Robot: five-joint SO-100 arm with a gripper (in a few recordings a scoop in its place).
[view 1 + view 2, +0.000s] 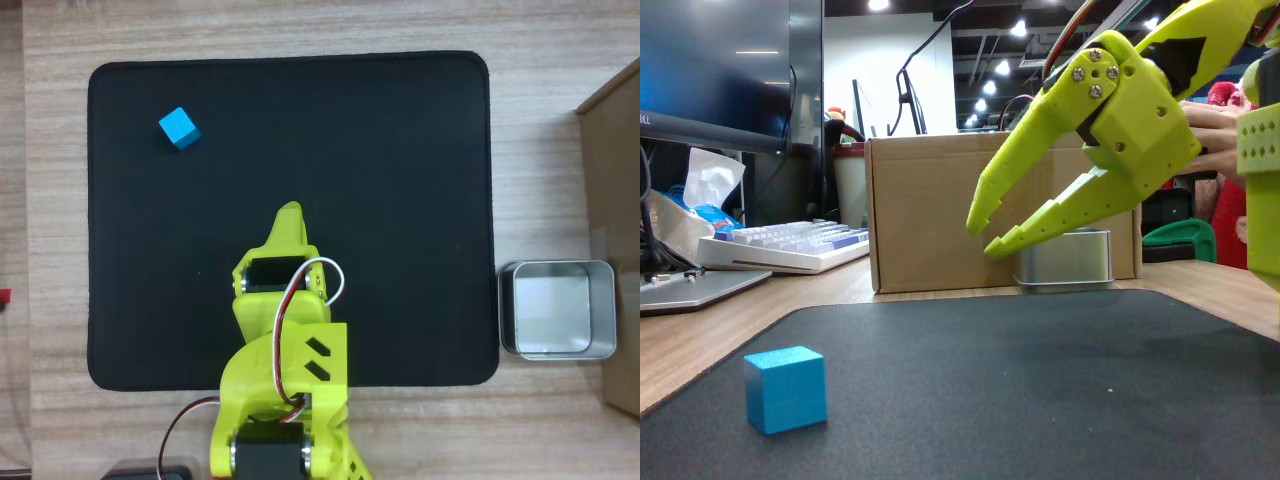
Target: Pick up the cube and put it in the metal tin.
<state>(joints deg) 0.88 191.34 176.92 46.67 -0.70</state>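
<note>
Above the mat (400, 150) — tool (985, 232) parted, empty; cube (786, 388) well apart, tin (557, 309) off-mat.

No legible writing on my bench

I can read no words, brands or numbers in either view: the keyboard (790, 245) at the left of the fixed view shows keys too small and blurred to read, the cardboard box (940, 210) behind it shows a plain face, and the cube (179, 128) at upper left of the overhead view has bare faces.
</note>
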